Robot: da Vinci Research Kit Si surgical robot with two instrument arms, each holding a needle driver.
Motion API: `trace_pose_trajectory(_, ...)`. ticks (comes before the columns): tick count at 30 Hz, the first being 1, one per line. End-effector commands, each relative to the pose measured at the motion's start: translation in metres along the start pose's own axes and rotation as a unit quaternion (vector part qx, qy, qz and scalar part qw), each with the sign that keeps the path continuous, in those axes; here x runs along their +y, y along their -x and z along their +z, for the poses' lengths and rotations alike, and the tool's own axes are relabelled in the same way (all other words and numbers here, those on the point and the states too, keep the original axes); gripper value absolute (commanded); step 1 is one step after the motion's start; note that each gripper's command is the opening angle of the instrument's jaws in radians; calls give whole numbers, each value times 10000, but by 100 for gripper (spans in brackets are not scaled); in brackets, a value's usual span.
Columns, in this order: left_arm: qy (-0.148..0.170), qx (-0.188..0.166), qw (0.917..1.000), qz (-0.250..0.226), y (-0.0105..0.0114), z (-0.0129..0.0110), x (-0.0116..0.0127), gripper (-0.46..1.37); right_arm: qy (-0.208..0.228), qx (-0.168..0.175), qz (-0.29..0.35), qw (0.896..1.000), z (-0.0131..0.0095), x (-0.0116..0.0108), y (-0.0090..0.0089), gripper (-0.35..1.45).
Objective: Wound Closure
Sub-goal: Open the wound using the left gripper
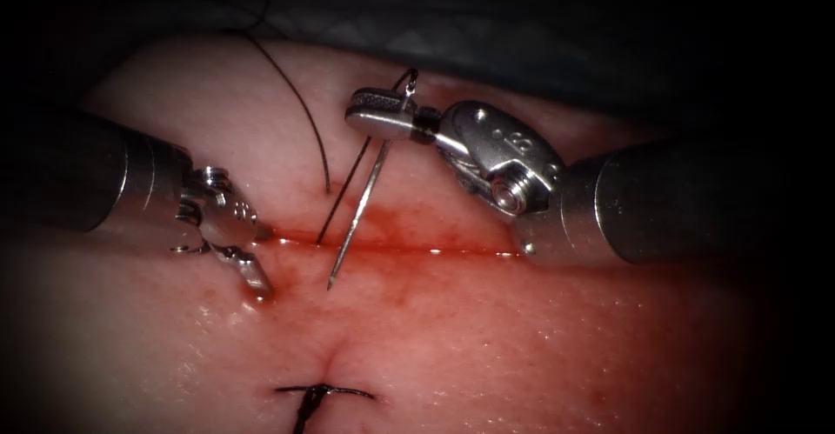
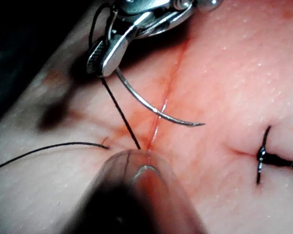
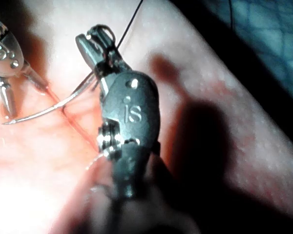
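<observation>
You see the pale pink pork tissue (image 1: 452,338) lit brightest around its red horizontal cut (image 1: 417,249), dimming to black well away from that cut on every side. Wet glints sparkle along the cut. The shiny steel right tool (image 1: 361,112) flares with glare, and in your right wrist view it throws a broad dark shadow (image 3: 200,126) across the tissue beside it.

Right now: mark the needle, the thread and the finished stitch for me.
needle (image 1: 355,225): endoscope view, mid-shaft, below the right tool's shut jaws that hold its tail end.
thread (image 1: 300,103): endoscope view, the strand arcing over the tissue.
finished stitch (image 1: 323,391): endoscope view, the knot across the cut.
</observation>
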Motion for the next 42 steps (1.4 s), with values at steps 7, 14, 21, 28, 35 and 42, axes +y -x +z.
trace_pose_trajectory(7, 6, 13, 10000, -6, 0, -4, 1, 75, 30, 11, -9, 10000, -1, 0, -3, -35)
trace_pose_trajectory(14, 67, 261, 9996, -16, -5, -14, -1, 23, 22, 22, -30, 10000, -3, 1, -5, -35)
trace_pose_trajectory(21, 129, 378, 9992, 50, -7, -22, 2, 8, 21, 32, -49, 10000, -6, 3, -7, -35)
trace_pose_trajectory(28, 251, 707, 9972, 44, -14, -32, -6, 2, 20, 30, -44, 10000, -7, 4, -8, -35)
trace_pose_trajectory(35, 344, 1028, 9938, 251, -20, -38, -19, -35, 21, 30, -43, 10000, -7, 4, -9, -35)
trace_pose_trajectory(42, 330, 1064, 9923, 543, -14, -35, -16, -35, 25, 44, -69, 10000, -7, 4, -9, -35)
